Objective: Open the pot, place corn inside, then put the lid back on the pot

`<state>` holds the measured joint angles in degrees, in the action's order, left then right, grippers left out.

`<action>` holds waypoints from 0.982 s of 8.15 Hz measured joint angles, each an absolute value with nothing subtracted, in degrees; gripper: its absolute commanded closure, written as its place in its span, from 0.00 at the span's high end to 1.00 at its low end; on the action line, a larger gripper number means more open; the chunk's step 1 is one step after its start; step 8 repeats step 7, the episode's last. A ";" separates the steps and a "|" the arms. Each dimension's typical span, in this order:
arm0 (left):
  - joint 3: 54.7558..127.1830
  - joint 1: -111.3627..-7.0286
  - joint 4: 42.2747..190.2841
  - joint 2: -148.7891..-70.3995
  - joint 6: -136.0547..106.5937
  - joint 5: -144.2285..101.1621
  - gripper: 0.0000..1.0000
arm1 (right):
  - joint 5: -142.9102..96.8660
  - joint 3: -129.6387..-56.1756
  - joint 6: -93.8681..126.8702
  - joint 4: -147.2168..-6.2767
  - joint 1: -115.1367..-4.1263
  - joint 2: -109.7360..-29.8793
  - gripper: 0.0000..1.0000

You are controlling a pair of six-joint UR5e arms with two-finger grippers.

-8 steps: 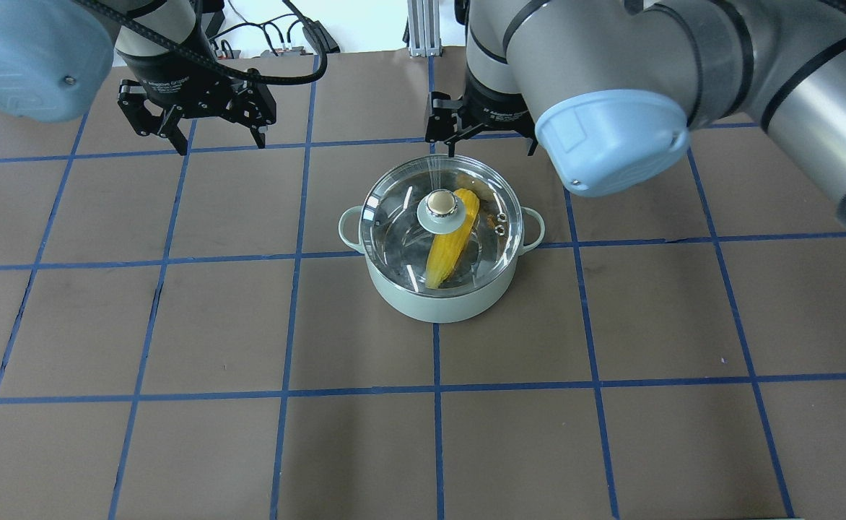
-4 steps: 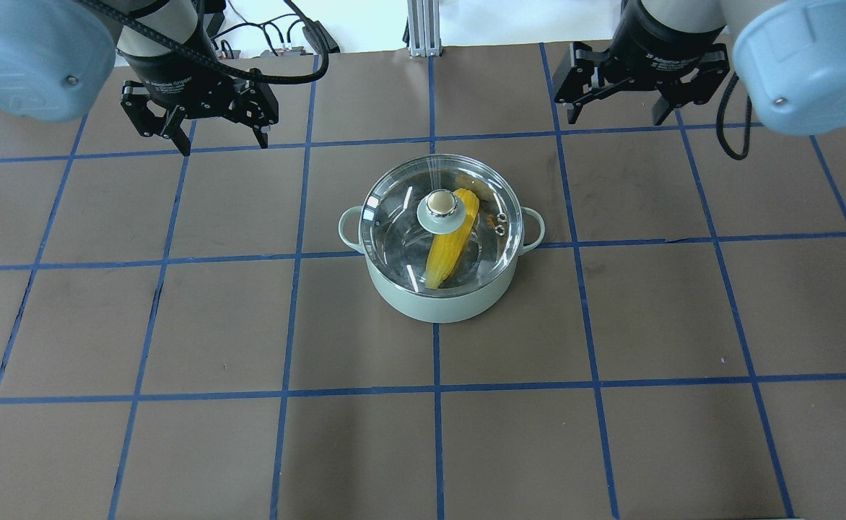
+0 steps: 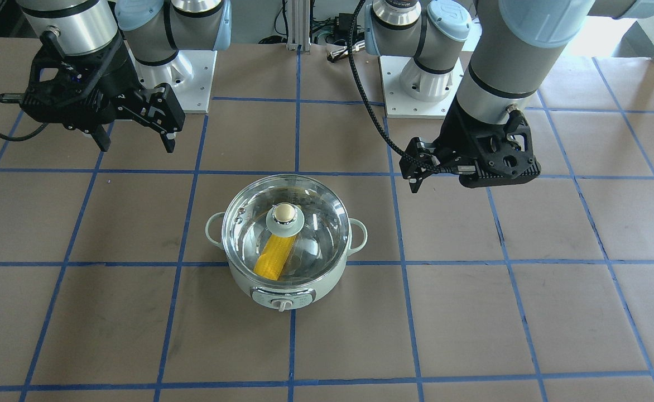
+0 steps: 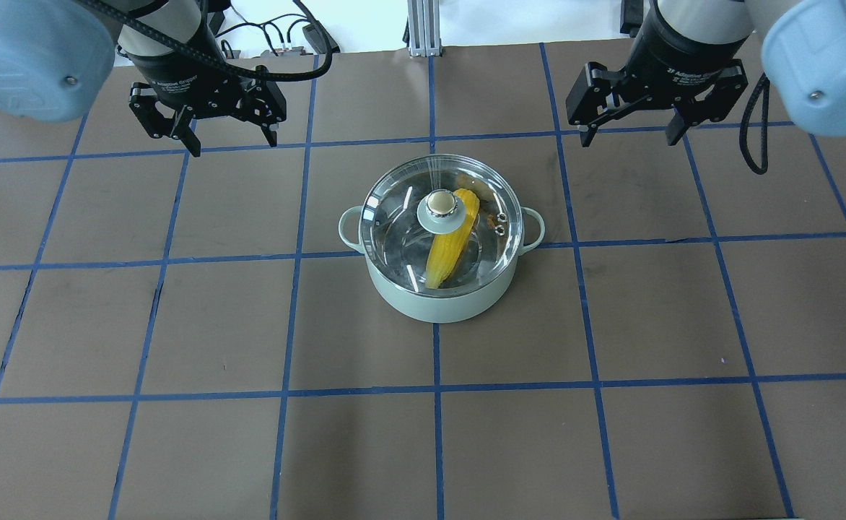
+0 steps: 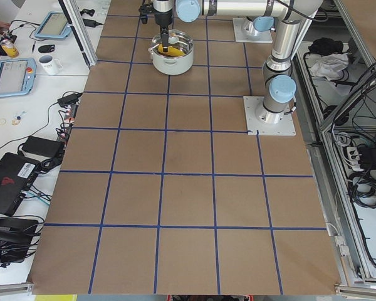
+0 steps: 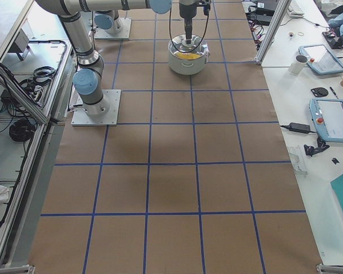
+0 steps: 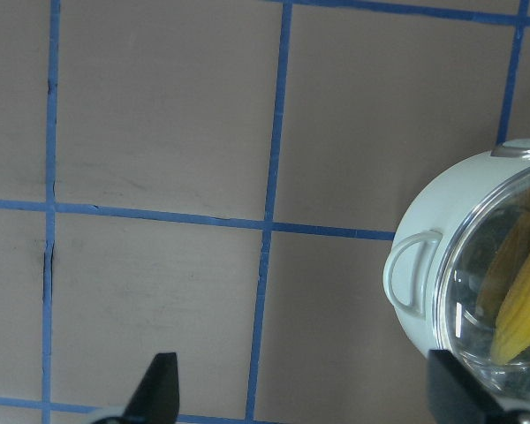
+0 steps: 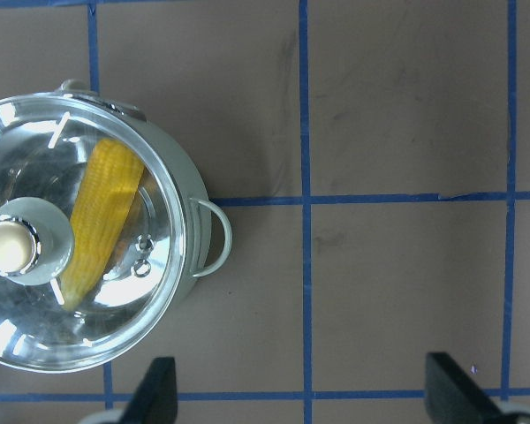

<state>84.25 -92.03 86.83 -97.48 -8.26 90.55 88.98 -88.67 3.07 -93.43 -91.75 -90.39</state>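
Note:
The pale mint-green pot [image 4: 441, 300] stands mid-table with its control dial [image 3: 283, 304] facing away from me. The clear glass lid [image 4: 394, 217] with a beige knob [image 4: 439, 203] sits on the pot. The yellow corn [image 4: 446, 249] lies inside, seen through the glass. My left gripper [image 4: 233, 146] is open and empty, behind and to the left of the pot. My right gripper [image 4: 629, 141] is open and empty, behind and to the right of it. The right wrist view shows the lid [image 8: 159, 221] and corn [image 8: 97, 221]; the left wrist view shows the pot's handle [image 7: 408, 269].
The brown table cover [image 4: 177, 325] carries a grid of blue tape. The arm bases [image 3: 416, 84] stand at the robot's edge. Side benches hold tablets [image 6: 331, 117], a mug [image 6: 300, 63] and cables.
My right gripper has swung from just behind the pot out to the right and away from it. My left gripper has shifted slightly. Pot, lid and corn have not moved.

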 measured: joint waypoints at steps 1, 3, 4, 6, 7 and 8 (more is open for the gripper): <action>84.27 -92.07 86.83 -97.42 -8.26 90.38 1.00 | 88.95 -88.72 1.79 -91.49 -91.75 -90.72 1.00; 84.28 -92.10 86.84 -97.32 -8.26 90.40 1.00 | 88.79 -88.76 0.81 -90.00 -91.81 -90.99 1.00; 84.29 -92.16 86.89 -97.25 -8.26 90.52 1.00 | 88.80 -88.76 0.69 -89.79 -91.84 -91.02 1.00; 84.29 -92.34 87.85 -96.06 -8.15 90.69 1.00 | 88.85 -88.77 0.70 -89.48 -91.84 -91.05 1.00; 84.33 -92.36 88.55 -95.16 -8.07 90.70 1.00 | 88.85 -88.77 0.75 -89.34 -91.85 -91.05 1.00; 84.33 -92.36 88.55 -95.16 -8.07 90.70 1.00 | 88.85 -88.77 0.75 -89.34 -91.85 -91.05 1.00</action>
